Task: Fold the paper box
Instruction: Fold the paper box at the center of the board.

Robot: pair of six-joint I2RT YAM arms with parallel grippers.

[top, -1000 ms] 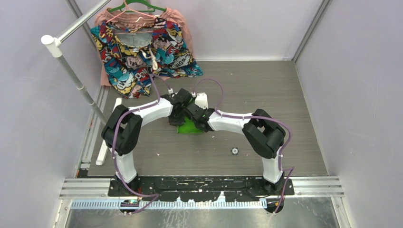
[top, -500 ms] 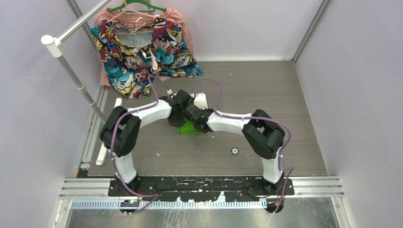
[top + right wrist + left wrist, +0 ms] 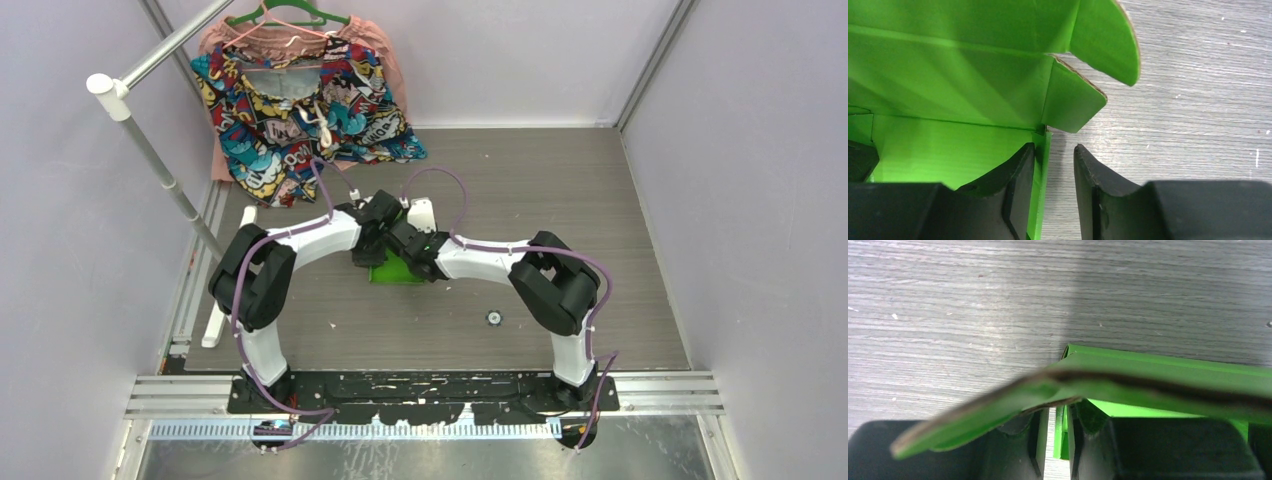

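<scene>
Paper box [image 3: 398,268] of bright lime-green thin card, partly folded, lies near the middle of the grey wood-grain tabletop [image 3: 560,190]. Left gripper [image 3: 1054,426] stands slightly parted around one green panel, not pinching it; right gripper [image 3: 1053,186] stands parted, one finger beside a wall, clamping nothing.

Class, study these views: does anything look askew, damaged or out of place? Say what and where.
One flap of the paper box bows in a curve rather than lying flat. A colourful garment is bunched at the far left, and a small round object sits loose, both unrelated to folding.
</scene>
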